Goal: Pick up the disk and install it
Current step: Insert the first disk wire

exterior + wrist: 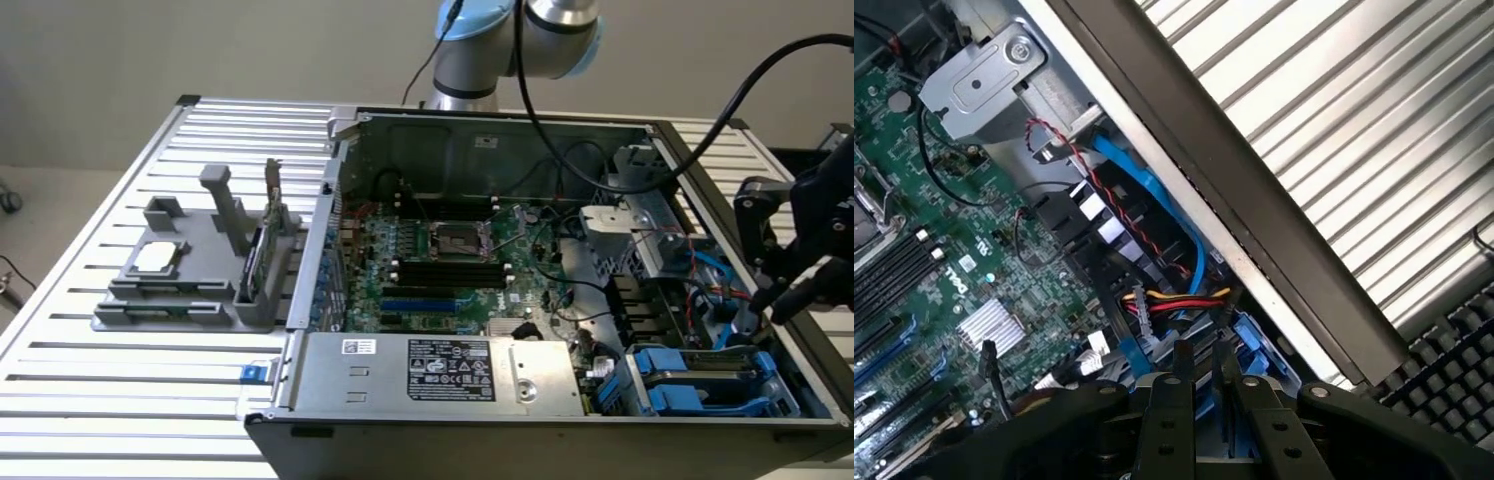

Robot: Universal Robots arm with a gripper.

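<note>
Computer case (pixel 400 445) lies open on the slatted table (pixel 80 400). Inside it sit the motherboard (pixel 441 260) at the centre and a silver box with a white label (pixel 441 372) against the case's near wall. The disk (pixel 681 372) shows as blue-framed hardware in the drive bay at the case's near corner, beside that box; its label cannot be made out. Gripper (pixel 771 305) (pixel 1204 360) hangs over the case's side wall just above that bay, fingers (pixel 1172 420) a narrow gap apart with nothing between them. Blue cable (pixel 1144 190) and red-black wires run along the same wall. Outside the case, a grey holder (pixel 174 290) carries a small square chip (pixel 156 257).
</note>
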